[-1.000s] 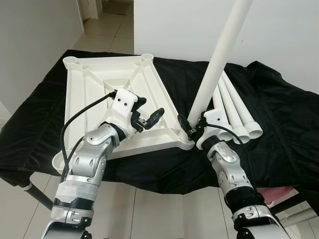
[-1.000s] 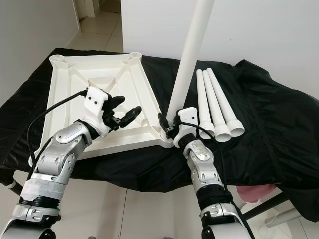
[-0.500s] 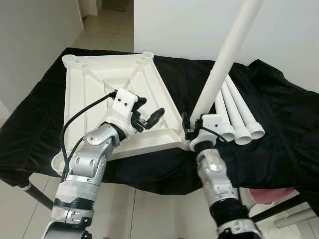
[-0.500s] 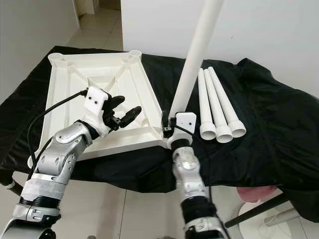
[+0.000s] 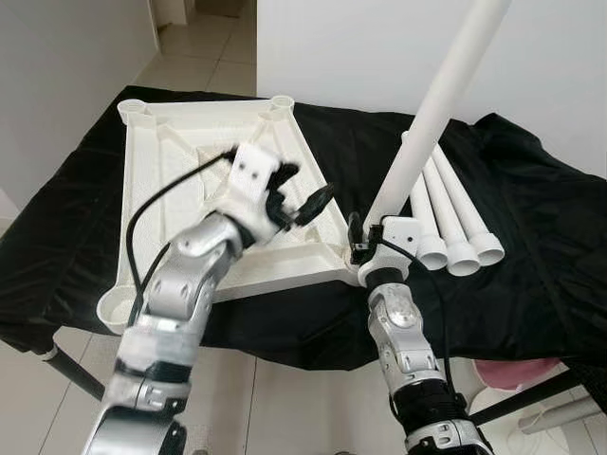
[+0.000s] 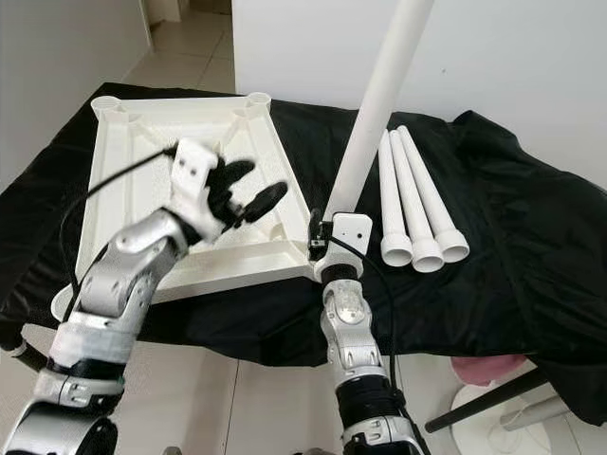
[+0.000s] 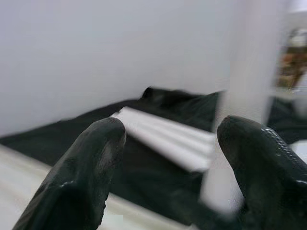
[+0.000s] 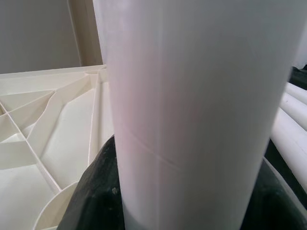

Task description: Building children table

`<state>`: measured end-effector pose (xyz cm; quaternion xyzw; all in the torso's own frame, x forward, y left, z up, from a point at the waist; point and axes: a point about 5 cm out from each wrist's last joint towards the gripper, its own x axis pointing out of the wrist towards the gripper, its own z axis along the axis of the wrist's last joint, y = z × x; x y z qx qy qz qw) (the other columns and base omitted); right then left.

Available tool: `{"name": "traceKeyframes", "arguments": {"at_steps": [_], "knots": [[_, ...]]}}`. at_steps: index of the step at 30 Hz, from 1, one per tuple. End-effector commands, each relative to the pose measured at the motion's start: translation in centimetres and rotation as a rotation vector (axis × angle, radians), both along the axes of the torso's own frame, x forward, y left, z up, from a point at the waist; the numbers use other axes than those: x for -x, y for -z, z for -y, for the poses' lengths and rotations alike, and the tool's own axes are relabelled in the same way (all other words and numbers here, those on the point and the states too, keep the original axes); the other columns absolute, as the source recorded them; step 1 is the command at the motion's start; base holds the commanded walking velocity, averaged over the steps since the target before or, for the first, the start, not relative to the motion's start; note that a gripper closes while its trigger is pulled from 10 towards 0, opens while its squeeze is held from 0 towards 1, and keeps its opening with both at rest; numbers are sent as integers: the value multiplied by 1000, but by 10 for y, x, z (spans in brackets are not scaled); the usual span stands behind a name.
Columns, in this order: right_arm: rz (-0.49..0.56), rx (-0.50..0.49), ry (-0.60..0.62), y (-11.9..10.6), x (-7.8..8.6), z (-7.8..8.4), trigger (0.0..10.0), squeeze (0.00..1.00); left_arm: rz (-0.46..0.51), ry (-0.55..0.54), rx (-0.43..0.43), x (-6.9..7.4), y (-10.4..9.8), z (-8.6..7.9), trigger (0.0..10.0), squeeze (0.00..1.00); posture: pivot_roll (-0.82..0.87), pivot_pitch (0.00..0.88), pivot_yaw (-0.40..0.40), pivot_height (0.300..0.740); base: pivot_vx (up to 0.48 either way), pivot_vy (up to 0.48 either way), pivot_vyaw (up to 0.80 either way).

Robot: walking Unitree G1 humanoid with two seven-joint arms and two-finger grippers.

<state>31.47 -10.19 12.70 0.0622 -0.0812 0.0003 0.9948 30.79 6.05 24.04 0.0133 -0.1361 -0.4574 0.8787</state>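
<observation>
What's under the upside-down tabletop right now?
The tabletop lies on a black cloth that spreads out past its edges, with three spare legs lying beside it. Whatever the cloth covers is hidden.

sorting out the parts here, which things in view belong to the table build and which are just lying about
Belongs to the job:
- upturned tabletop
- leg held by right claw
- three spare legs
- open left claw

Lying about:
- black cloth
- pink thing on floor
</observation>
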Motion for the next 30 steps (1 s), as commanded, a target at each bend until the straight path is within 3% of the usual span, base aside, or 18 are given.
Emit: {"name": "traceKeyframes", "arguments": {"at_steps": [1, 14, 16, 17, 18, 19, 25, 26, 27, 28, 30], "knots": [[-86, -5, 16, 15, 2, 1, 10000, 0, 4, 113, -23, 7, -1, 12, 10000, 0, 61, 0, -72, 740, 0, 0, 0], [-62, 21, 21, 9, -1, 5, 10000, 0, 10, 144, -80, 12, 8, 24, 10000, 0, 45, 0, -66, 740, 0, 0, 0], [-53, 22, 6, 7, -2, 7, 10000, 55, 3, 140, -82, 12, 10, 24, 10000, 0, 47, 0, -70, 740, 0, 0, 0], [-48, 20, -3, 6, -2, 9, 10000, 545, -1, 135, -85, 13, 11, 24, 10000, 0, 47, 0, -70, 740, 0, 0, 0], [-48, 20, -3, 6, -2, 9, 10000, 545, -1, 135, -85, 13, 11, 24, 10000, 0, 47, 0, -70, 740, 0, 0, 0], [-30, 13, -33, 4, -3, 12, 10000, 1000, -7, 129, -88, 13, 12, 24, 10000, 0, 48, 0, -72, 740, 0, 0, 0], [17, 21, -96, -3, -6, 21, 10000, 1000, -17, 120, -91, 14, 14, 22, 10000, 0, 50, 0, -72, 740, 0, 0, 0], [35, 30, -125, -6, -7, 24, 10000, 612, -18, 117, -95, 13, 15, 21, 10000, 0, 50, 0, -72, 740, 0, 0, 0], [35, 30, -125, -6, -7, 24, 10000, 612, -18, 117, -95, 13, 15, 21, 10000, 0, 50, 0, -72, 740, 0, 0, 0], [55, 52, -164, -10, -9, 27, 10000, 0, -20, 114, -100, 13, 16, 20, 10000, 0, 50, 0, -72, 740, 0, 0, 0], [73, 67, -205, -14, -11, 31, 10000, 0, -21, 112, -102, 13, 17, 20, 10000, 0, 48, 0, -69, 740, 0, 0, 0]]}}
